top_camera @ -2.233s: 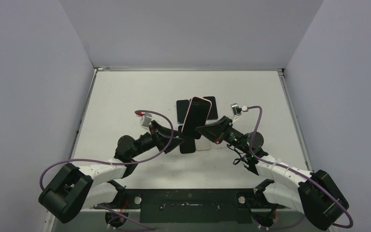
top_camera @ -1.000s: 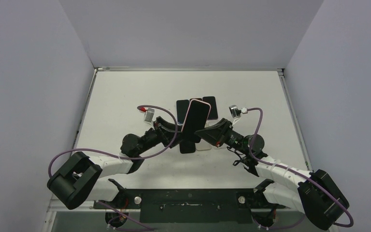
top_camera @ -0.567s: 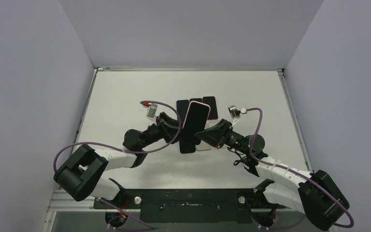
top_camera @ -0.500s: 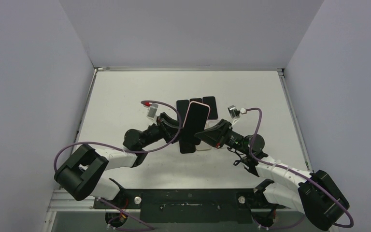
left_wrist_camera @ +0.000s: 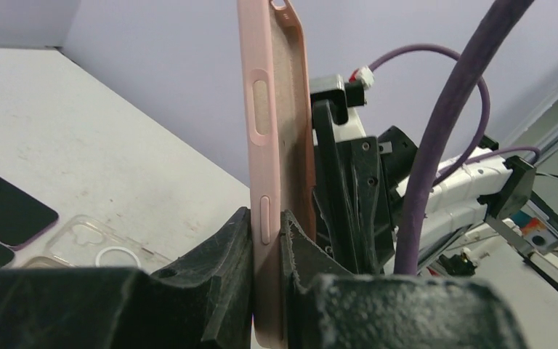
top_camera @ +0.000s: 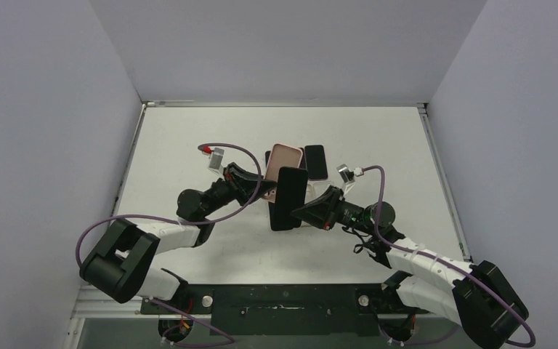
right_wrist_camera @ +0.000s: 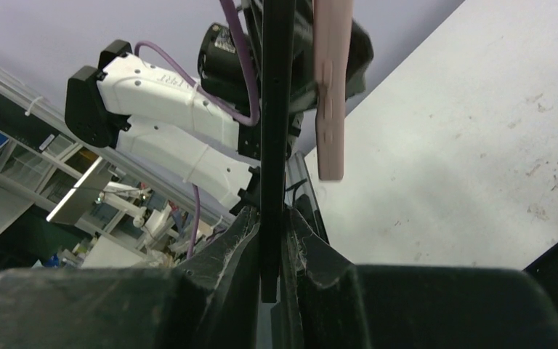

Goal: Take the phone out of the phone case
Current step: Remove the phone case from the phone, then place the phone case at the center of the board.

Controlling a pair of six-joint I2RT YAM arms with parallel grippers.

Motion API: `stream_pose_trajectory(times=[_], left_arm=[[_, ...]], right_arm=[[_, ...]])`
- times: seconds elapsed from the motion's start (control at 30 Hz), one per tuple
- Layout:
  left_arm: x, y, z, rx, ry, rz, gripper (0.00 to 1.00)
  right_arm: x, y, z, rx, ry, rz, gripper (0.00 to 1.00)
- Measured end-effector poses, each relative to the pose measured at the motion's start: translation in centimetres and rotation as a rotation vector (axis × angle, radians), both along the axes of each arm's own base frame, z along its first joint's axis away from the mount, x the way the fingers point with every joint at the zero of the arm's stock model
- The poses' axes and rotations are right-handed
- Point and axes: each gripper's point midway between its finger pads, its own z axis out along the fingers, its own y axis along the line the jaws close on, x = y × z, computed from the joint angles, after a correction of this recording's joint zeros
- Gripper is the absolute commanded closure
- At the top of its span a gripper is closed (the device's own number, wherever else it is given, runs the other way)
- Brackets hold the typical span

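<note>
A: The left gripper (left_wrist_camera: 267,240), what has it got?
B: It is clamped on the lower edge of the pink phone case (left_wrist_camera: 276,145), which stands upright.
A: And the right gripper (right_wrist_camera: 272,243)?
B: Pinched tight on the black phone (right_wrist_camera: 276,109). The phone is out of the case and held on edge just beside it, not touching.
A: What else is around?
B: On the table (top_camera: 189,145) below lie a dark phone (top_camera: 314,161) and a clear case (left_wrist_camera: 76,238). A purple cable (left_wrist_camera: 443,131) cuts across the left wrist view.
</note>
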Motion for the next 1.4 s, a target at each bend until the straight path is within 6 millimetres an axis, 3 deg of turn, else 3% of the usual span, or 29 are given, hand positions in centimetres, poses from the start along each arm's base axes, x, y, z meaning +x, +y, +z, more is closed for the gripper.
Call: stream_pose_trajectory(times=[0.27,0.4,0.67,0.9,1.07,1.23,1.4], left_arm=[[1.6,1.5,0.2,0.024,0.037,0.091,1.00],[2.6,2.9,-1.5,0.085,0.133,0.201,1.00],[3.5,9.3,-9.8,0.237,0.403,0.483,1.00],[1.9,13.2,-17.9,0.309,0.657,0.615,1.00],[0.7,14.3,-21.3,0.349,0.780,0.649,0.83],[0.7,14.7,-22.1,0.354,0.826,0.666,0.58],[0.2,14.8,-23.1,0.375,0.870,0.664,0.45]], right_arm=[[-1.0,-0.1,-1.4,-0.059,-0.002,0.043,1.00],[-1.4,-0.5,-1.7,-0.092,-0.029,0.033,1.00],[-1.0,-1.5,-3.9,-0.208,-0.057,-0.029,1.00],[-0.5,-1.8,-5.6,-0.268,-0.033,-0.054,1.00],[-0.3,-1.8,-6.6,-0.296,-0.014,-0.056,1.00],[-0.2,-1.8,-7.1,-0.318,-0.012,-0.056,1.00],[0.2,-1.9,-7.5,-0.352,-0.011,-0.063,1.00]])
